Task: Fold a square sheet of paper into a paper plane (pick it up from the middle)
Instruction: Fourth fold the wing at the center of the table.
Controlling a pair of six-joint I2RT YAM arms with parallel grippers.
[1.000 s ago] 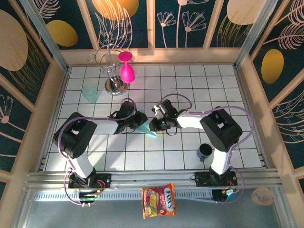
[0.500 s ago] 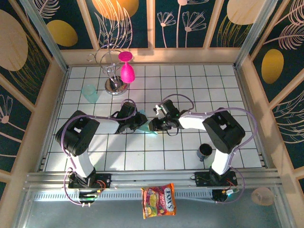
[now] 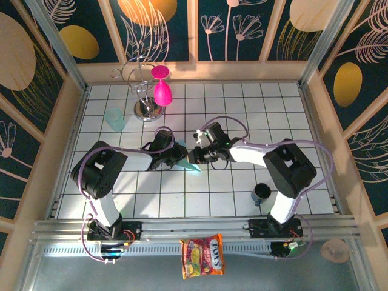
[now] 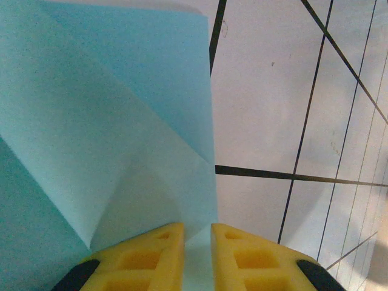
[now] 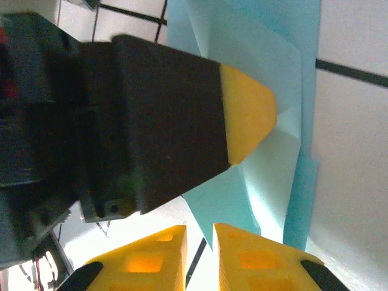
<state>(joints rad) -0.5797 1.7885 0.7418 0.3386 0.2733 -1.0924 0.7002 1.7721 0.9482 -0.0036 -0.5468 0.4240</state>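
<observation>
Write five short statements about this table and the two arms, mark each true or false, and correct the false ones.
1. The paper lies flat and unfolded. False: it shows creases and overlapping folded layers.
2. The left end effector and the right end effector meet at the paper near the middle of the table. True.
3. A pink goblet hangs on the wire rack at the far side. True.
4. The dark cup stands beside the left arm. False: it stands beside the right arm.
5. The left end effector's fingers are spread wide. False: they are nearly together, with paper between them.
</observation>
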